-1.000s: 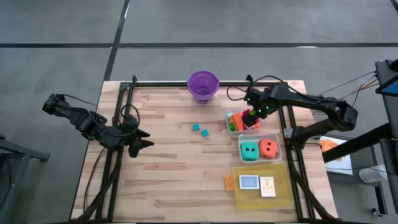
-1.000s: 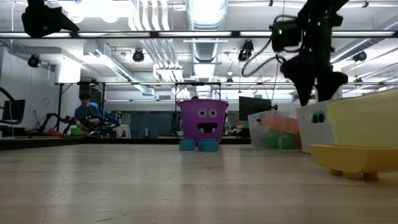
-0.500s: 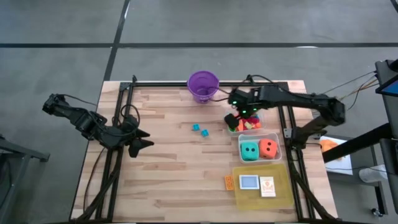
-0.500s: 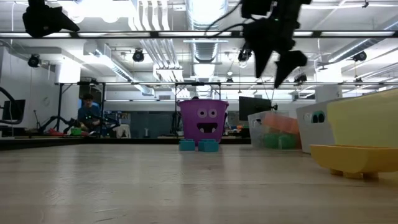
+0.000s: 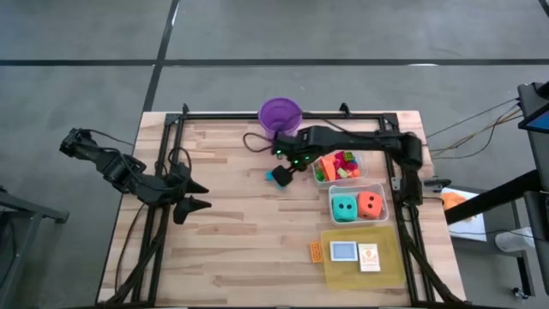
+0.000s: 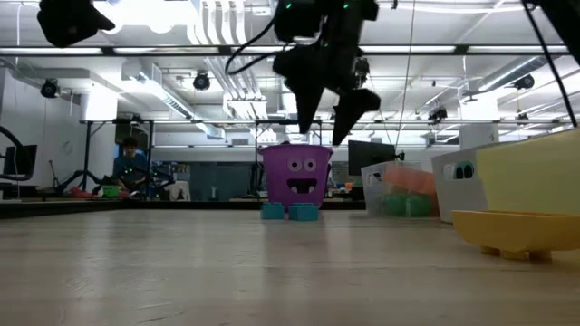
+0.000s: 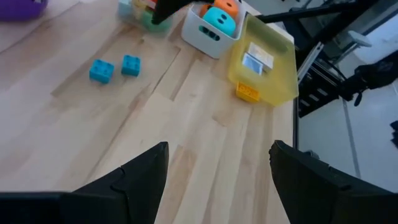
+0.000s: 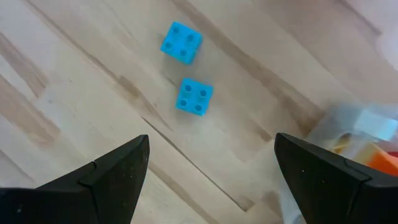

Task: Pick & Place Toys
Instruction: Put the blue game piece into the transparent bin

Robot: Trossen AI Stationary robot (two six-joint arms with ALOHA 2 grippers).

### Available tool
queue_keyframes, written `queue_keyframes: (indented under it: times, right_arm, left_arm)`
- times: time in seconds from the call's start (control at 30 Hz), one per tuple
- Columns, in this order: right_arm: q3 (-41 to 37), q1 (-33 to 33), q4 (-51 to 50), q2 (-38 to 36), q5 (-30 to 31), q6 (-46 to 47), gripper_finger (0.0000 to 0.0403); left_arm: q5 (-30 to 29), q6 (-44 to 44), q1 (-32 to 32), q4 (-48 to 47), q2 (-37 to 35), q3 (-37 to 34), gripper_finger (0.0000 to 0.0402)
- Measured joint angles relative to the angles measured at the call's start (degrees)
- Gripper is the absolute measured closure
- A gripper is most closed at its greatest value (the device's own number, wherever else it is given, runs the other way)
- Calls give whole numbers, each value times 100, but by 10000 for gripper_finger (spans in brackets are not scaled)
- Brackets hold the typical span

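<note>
Right claw [image 5: 287,168], released and empty, is hanging above two blue blocks [image 8: 186,70] lying on the wooden surface [image 5: 232,232] near the purple bucket [image 5: 280,116]; left claw [image 5: 196,196] is waiting released.

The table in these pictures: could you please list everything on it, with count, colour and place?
blue blocks: two, loose and apart on the wood, mid-table.
purple bucket: one, far edge.
clear tub of small toys: one, mixed bright pieces, right side.
clear tub of dice: one teal, one orange die, nearer than the toy tub.
yellow tray: one, near right, holding two cards.
orange piece: one, beside the tray.
person: one, far in the room behind.
left gripper: open, empty, left side.
right gripper: open, empty, above the blue blocks.
</note>
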Motion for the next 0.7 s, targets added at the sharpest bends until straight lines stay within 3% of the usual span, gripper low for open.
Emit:
queue_keyframes:
  times: [0.37, 0.7]
  right_arm:
    - [1073, 175, -447, 1475, 8, 6, 61]
    - [1140, 162, -530, 1938, 139, -14, 61]
  left_arm:
    - [291, -17, 0, -61, 0, 0, 131]
    - [397, -111, 0, -181, 2, 0, 131]
